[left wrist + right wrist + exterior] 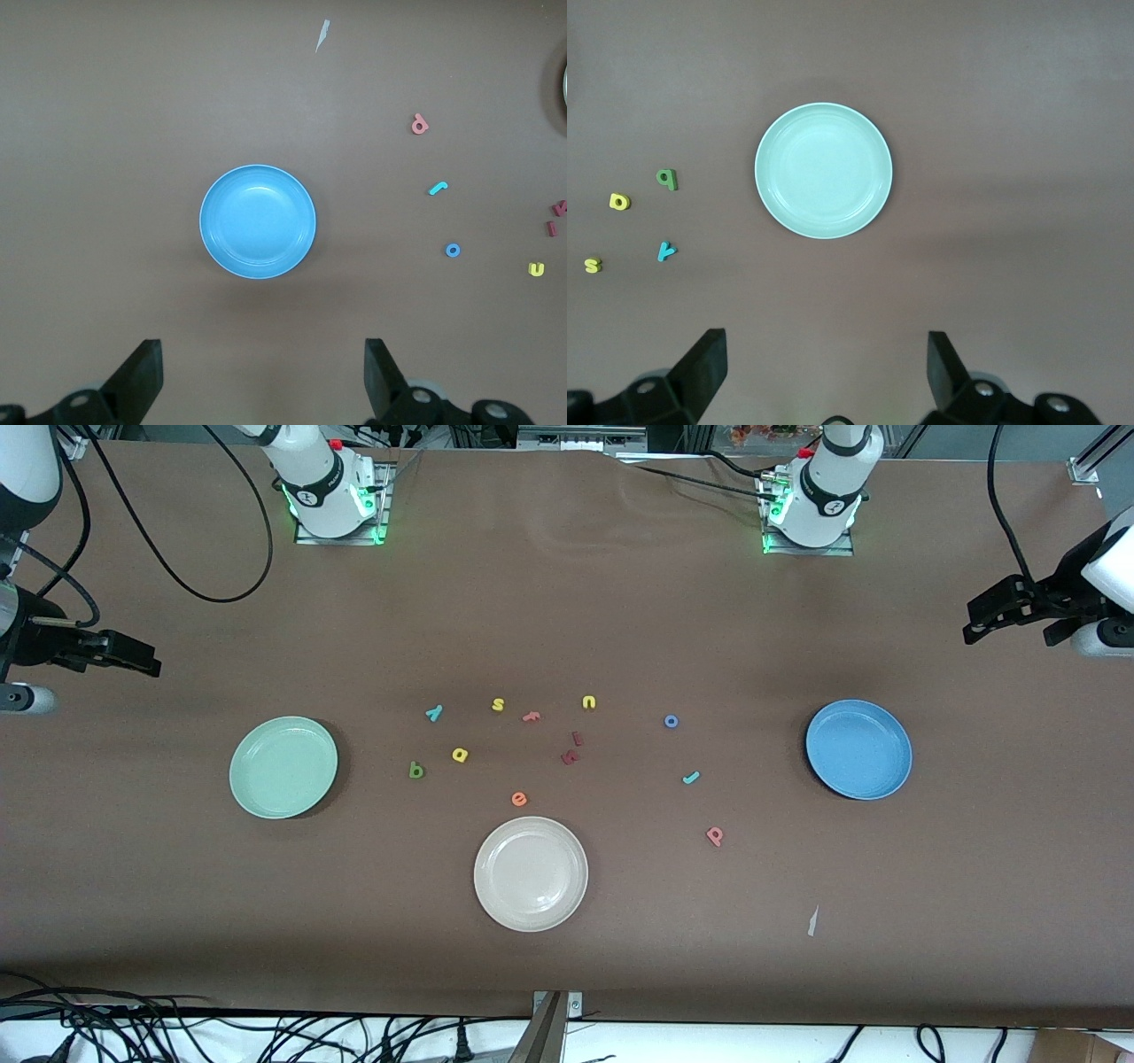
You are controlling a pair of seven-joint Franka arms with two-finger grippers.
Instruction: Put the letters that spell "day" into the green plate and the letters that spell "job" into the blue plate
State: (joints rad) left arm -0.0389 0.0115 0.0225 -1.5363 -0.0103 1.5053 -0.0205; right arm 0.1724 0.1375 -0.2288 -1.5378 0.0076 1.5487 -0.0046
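The green plate lies empty toward the right arm's end, the blue plate empty toward the left arm's end. Between them on the table lie the green "b", yellow "a" and teal "y". Closer to the blue plate are the blue "o", teal "j" and pinkish "d". My left gripper hangs open high beside the blue plate. My right gripper hangs open high beside the green plate.
A cream-white plate sits nearest the front camera. Other letters lie mid-table: yellow "s", yellow "u", orange "e", a pink piece, two dark red pieces. A white paper scrap lies near the "d".
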